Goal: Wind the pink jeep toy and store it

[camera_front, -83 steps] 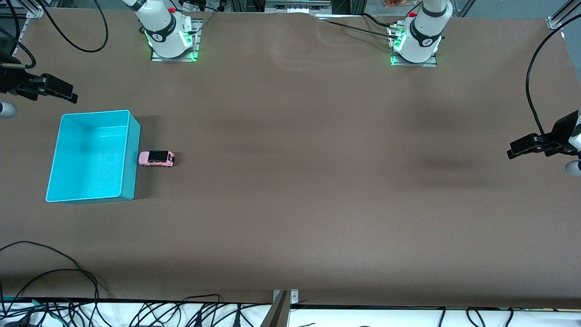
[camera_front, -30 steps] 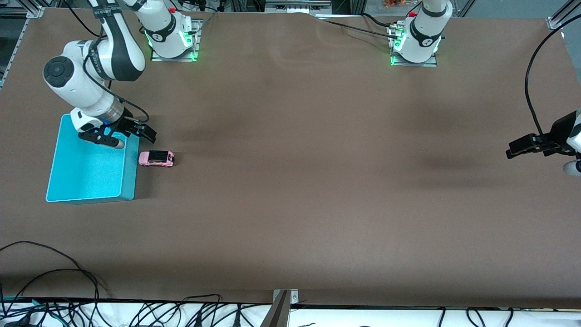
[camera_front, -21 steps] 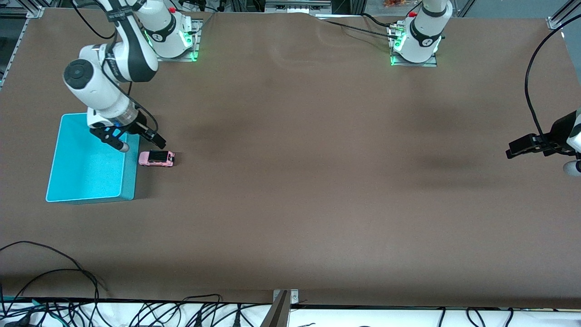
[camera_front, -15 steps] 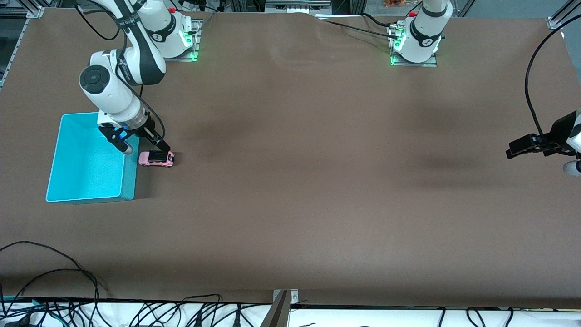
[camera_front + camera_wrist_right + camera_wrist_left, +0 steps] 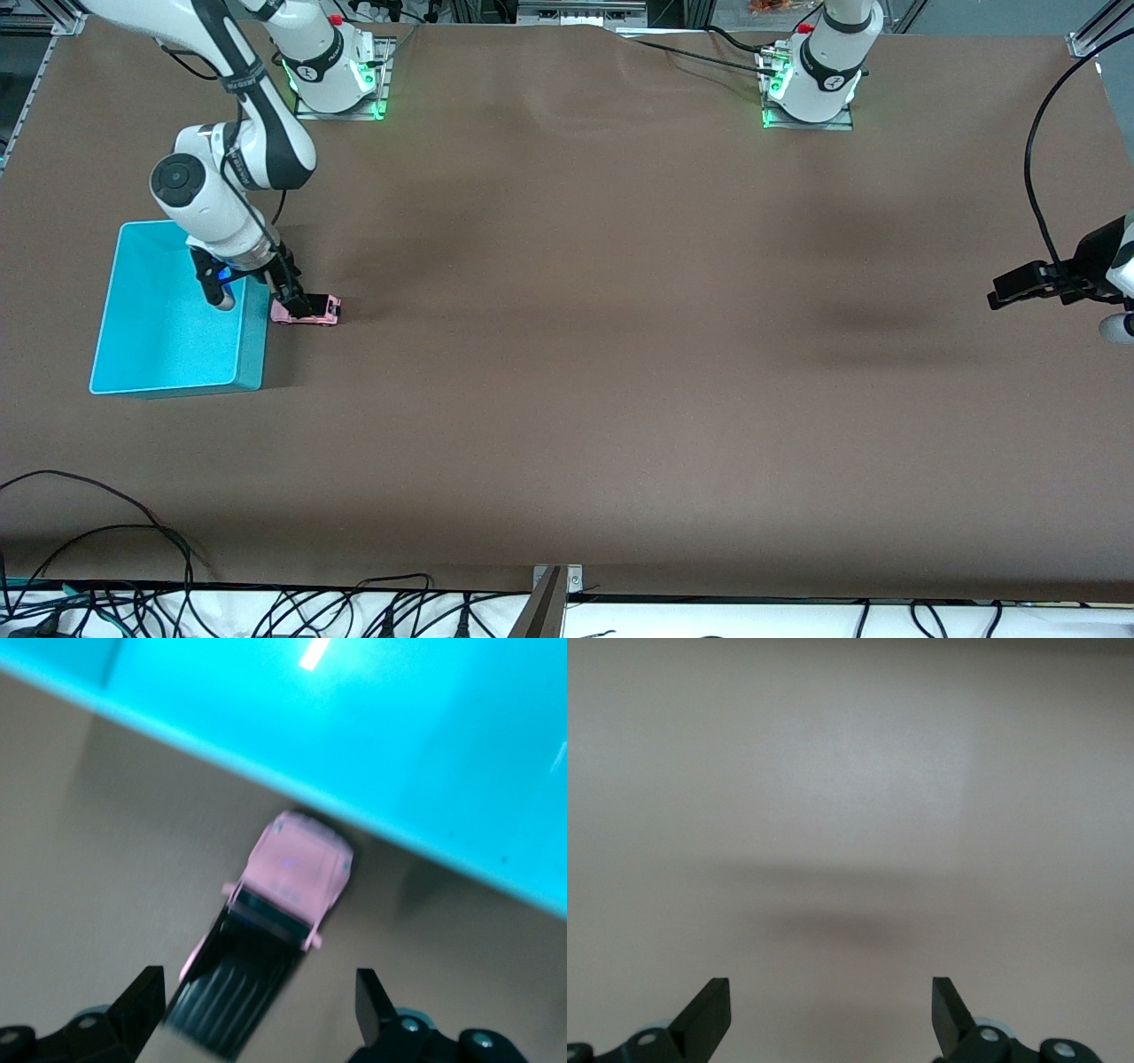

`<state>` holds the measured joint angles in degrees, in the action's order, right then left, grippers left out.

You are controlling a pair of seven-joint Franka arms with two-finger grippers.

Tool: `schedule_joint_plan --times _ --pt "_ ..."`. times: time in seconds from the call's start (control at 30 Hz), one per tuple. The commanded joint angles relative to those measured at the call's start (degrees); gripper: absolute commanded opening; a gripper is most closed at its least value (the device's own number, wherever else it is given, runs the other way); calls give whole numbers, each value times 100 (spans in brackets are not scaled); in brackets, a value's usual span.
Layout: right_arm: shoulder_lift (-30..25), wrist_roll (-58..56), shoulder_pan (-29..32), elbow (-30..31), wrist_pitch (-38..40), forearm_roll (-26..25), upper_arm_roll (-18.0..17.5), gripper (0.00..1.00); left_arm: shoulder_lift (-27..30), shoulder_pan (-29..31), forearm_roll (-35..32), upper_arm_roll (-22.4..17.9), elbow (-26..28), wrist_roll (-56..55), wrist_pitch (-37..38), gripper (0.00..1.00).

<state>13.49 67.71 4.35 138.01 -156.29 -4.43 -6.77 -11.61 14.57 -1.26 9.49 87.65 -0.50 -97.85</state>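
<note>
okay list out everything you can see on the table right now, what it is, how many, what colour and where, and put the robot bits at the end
pink jeep toy: one, light pink with black roof, on the table beside the bin, touching or nearly touching its wall.
turquoise bin: one, turquoise, nothing seen in it, at the right arm's end of the table.
table: one, brown cover.
cables: several, black, along the edge nearest the front camera.
right gripper: one, black fingers open, low over the jeep, straddling its black roof.
left gripper: one, black fingers open, waiting over the left arm's end of the table.
</note>
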Motion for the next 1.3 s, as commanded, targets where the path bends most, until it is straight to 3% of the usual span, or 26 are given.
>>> schedule_joint_plan --times 0.0,0.67,1.13,1.2,1.27 --pt "303 225 31 -221 -174 -164 18 99 176 46 152 9 165 138 20 100" --pt "637 1130 22 -371 -306 -155 9 100 176 46 152 9 165 129 20 100" --pt "787 1148 22 -388 -323 -137 9 99 176 46 152 9 165 129 12 100" --pt "787 1148 22 -388 -323 -120 9 96 176 46 152 9 165 129 12 100" --pt "796 1148 31 -388 -315 -111 9 87 168 46 152 9 165 129 12 100"
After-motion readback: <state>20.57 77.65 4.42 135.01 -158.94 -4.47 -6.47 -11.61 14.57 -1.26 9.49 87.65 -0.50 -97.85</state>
